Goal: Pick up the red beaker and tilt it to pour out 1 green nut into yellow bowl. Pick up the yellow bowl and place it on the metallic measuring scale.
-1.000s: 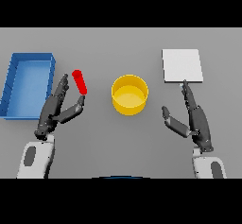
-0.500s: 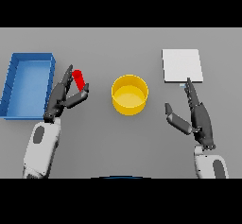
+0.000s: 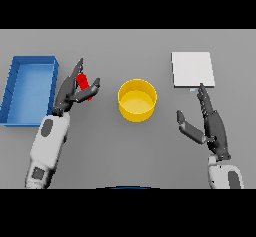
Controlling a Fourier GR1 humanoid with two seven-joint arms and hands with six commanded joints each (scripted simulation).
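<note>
The left hand [image 3: 75,88] has moved in around the red beaker [image 3: 84,84], its fingers straight and open, with the small red cylinder between them and the thumb, where a second ago they were still reaching toward it with the beaker standing clear above the fingertips; the arm has come forward and inward across those pictures. From the head view, the only one given, the beaker stands tilted between the blue tray [image 3: 20,88] on its outer side and the yellow bowl [image 3: 137,100] toward the middle of the grey table [image 3: 128,156], near the bowl but not over it. The beaker has not left the table yet. The green nut cannot be made out. The right hand [image 3: 210,126] hangs with fingers straight and relaxed, holding nothing, just below the metallic measuring scale [image 3: 193,69], and has barely shifted. In my judgement the grasp is still to be secured, so the lift, the carry over the bowl and the pour all lie ahead, and the bowl's move to the scale is not begun.
</note>
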